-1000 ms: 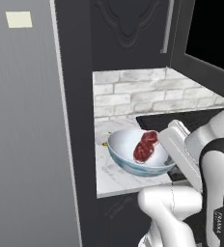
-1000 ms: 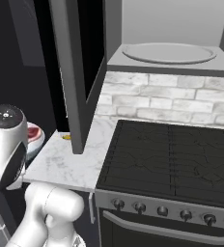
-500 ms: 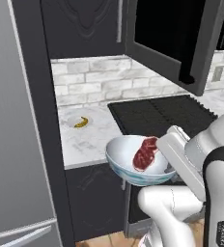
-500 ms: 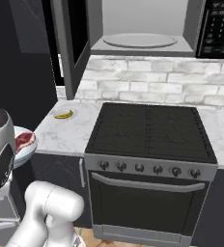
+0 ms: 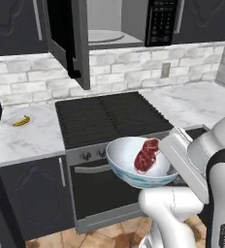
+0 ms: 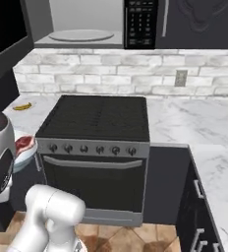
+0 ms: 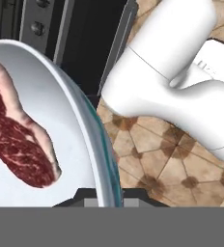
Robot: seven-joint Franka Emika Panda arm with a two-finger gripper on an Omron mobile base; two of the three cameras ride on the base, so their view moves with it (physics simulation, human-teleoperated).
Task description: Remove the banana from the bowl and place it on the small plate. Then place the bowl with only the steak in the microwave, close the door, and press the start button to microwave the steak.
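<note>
Done: banana [image 5: 21, 121] out of the bowl [image 5: 126, 157], lying on the plate [image 5: 31, 112] on the counter left of the stove [image 5: 104, 116].
Left: bowl into the microwave [image 5: 119, 26], door [image 5: 68, 36] shut, start pressed.
Bowl: held in the air in front of the stove, below the microwave; contents, steak [image 5: 146, 156] alone.
Gripper [image 5: 175, 152]: clamped nearly closed on the bowl's right rim.
Microwave: door swung open; cavity holds its turntable [image 6: 81, 35] and nothing else.

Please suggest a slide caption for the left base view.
Round white bowl holding dark red steak, carried before the black stove.
</note>
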